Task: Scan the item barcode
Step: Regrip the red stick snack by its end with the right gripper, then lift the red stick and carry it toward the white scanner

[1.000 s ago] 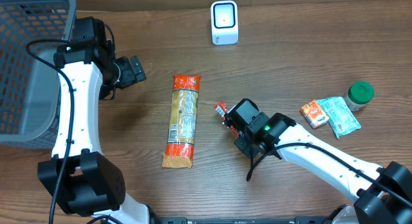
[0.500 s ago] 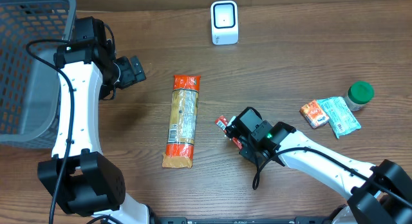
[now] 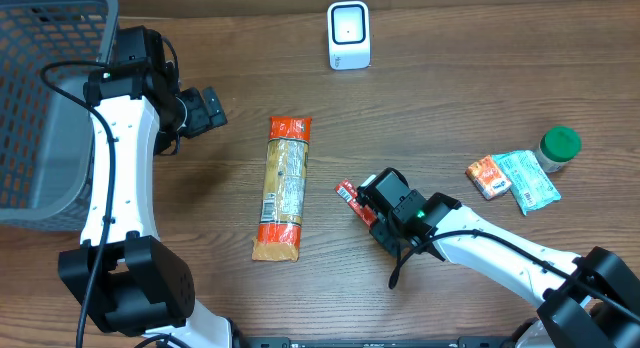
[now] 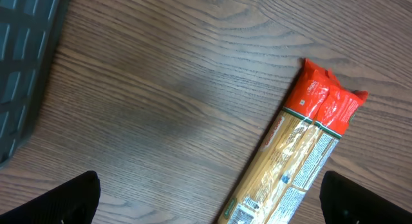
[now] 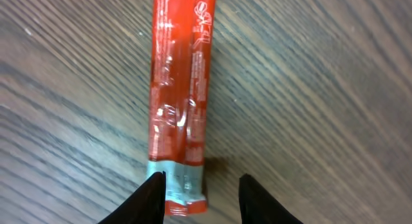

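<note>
**Slim red packet lies on the table, right claw parted around its end**

The red stick packet (image 5: 180,89) lies flat on the wooden table (image 3: 450,78), just right of the long spaghetti pack (image 3: 283,188) and well short of the white scanner (image 3: 348,35) at the far edge. The right gripper (image 5: 201,183) sits low over the packet's near end. Its fingers stand apart, the grey-sealed end lies close by one of them, and bare wood shows before the other, so nothing is clamped. The left gripper (image 3: 212,108) hangs spread wide near the grey basket (image 3: 40,88), holding nothing.

The packet looks light and thin, a glossy film wrap with a crease down its middle. It will likely bend or droop if held by one tip, and the slick film could slide between the pads. A pinch across its narrow width, near the middle and low against the table, should carry it straighter than a grip on the flimsy seal. White print runs along the film, and I can make out a barcode from the overhead view; it is on the top face, at the far tip. The packet may have to be turned before it faces the scanner. Lifting too fast risks flicking so light a thing away.
</note>
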